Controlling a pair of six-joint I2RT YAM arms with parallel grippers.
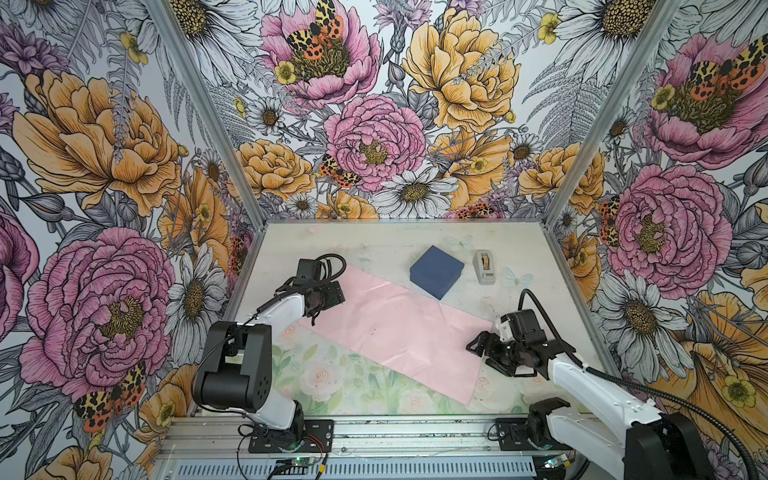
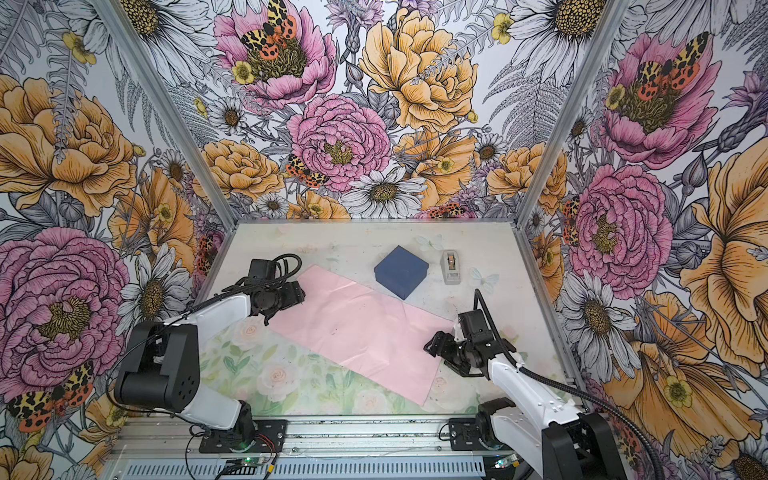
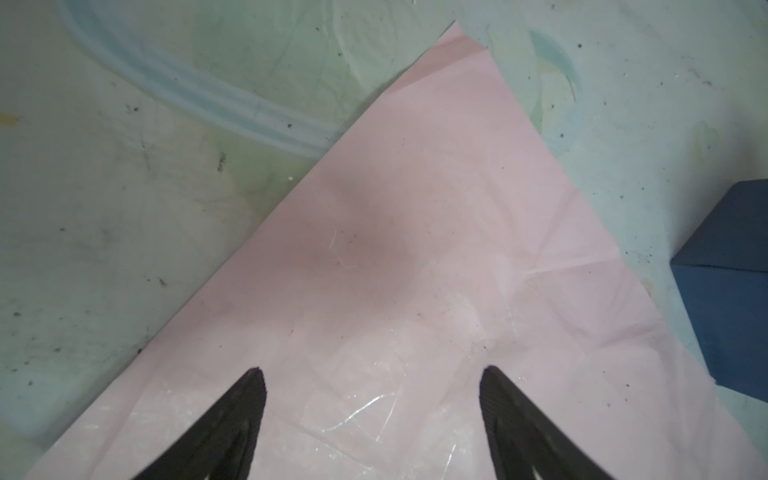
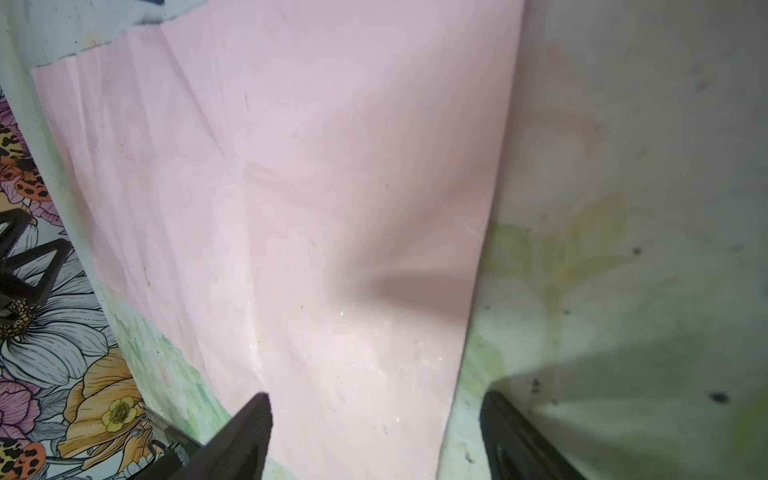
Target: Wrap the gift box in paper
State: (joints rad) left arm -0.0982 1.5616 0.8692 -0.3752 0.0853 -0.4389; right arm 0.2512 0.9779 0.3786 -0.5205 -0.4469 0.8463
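The navy gift box [image 1: 436, 272] [image 2: 401, 272] stands on the table at the back, its near corner resting on the far edge of the paper [image 1: 395, 328] [image 2: 357, 332]. The paper lies flat and slanted, pale pink face up, with creases. My left gripper [image 1: 320, 309] [image 3: 370, 374] hovers open over the paper's far left corner; the box [image 3: 731, 291] shows at the edge of that wrist view. My right gripper [image 1: 482, 353] [image 4: 374, 399] is open at the paper's right end. The paper [image 4: 311, 187] has its edge running between the two fingers. Neither gripper holds anything.
A grey tape dispenser [image 1: 484, 268] [image 2: 451, 267] stands just right of the box. The tabletop [image 1: 353, 382] has a pale floral print. Flowered walls close in the left, back and right. The arm bases sit on a metal rail [image 1: 415, 430] at the front.
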